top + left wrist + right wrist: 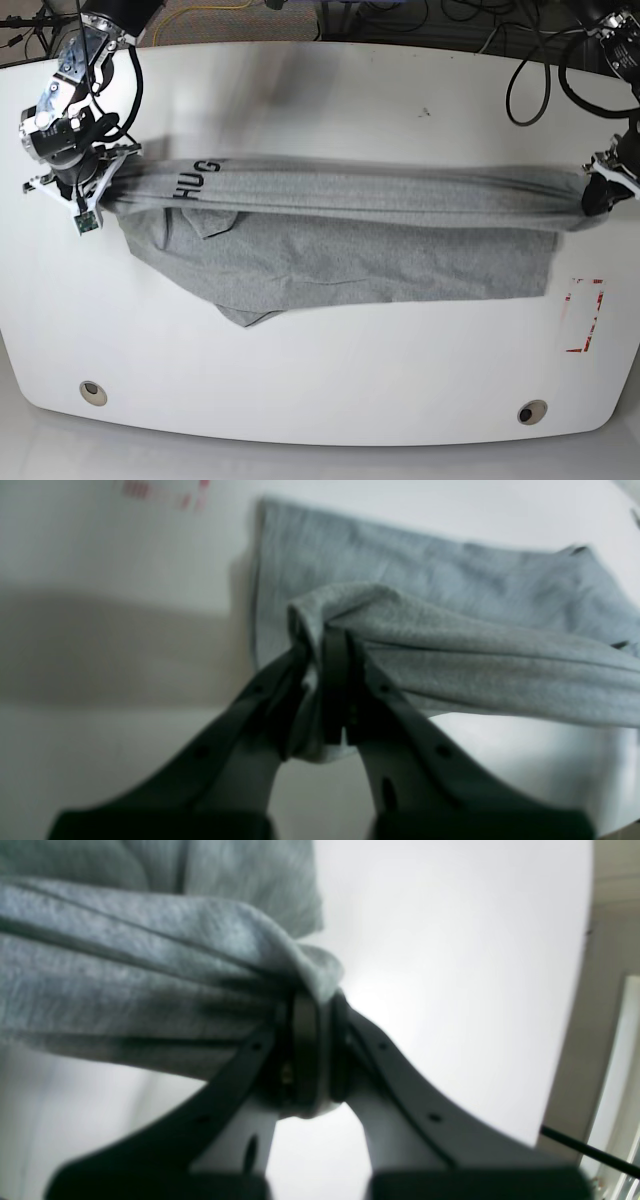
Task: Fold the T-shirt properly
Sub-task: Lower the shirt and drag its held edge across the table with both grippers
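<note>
The light heather-grey T-shirt is stretched taut across the white table between both arms, its lower part lying flat. Black letters "HUG" show near its left end. My left gripper is shut on a bunched edge of the T-shirt, seen at the base view's right. My right gripper is shut on the other bunched end of the T-shirt, at the base view's left. The pinched cloth shows between both pairs of fingertips.
The white table has a red rectangular marking near its right edge and two round holes along the front. Black cables lie beyond the table's far edge.
</note>
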### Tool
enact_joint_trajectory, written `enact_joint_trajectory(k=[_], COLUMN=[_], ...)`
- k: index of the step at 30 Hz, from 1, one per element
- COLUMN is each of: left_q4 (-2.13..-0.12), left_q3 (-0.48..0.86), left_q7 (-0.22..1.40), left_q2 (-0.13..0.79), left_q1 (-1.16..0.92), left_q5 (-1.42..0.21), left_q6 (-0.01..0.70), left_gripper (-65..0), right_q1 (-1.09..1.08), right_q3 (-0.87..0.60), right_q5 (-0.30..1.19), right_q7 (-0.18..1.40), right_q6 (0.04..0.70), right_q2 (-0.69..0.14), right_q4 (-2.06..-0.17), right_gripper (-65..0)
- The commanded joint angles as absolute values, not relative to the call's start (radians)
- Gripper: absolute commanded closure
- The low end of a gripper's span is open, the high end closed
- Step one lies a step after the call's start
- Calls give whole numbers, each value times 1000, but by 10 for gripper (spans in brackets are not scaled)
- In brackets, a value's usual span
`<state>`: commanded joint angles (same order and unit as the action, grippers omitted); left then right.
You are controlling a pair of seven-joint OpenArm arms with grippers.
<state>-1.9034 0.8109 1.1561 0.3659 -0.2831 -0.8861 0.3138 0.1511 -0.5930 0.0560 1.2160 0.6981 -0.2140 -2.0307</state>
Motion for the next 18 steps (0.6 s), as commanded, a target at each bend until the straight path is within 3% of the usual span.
enact_joint_trajectory(k=[8, 18], left_q4=[-1877, -1885], left_q3=[805, 802], left_q7=[1156, 1156], left_q2=[363, 363], left_q1=[-381, -315], left_q5=[-857, -860], left_q6=[314, 314], left_gripper=[-10, -10], right_q1=[237, 213], right_q3=[-593, -588], right_q5=[51, 50], right_q7=[1191, 1175], right_q6=[698, 698], right_q2=[-170, -165], right_q4=[-2028, -2026], right_gripper=[0, 0])
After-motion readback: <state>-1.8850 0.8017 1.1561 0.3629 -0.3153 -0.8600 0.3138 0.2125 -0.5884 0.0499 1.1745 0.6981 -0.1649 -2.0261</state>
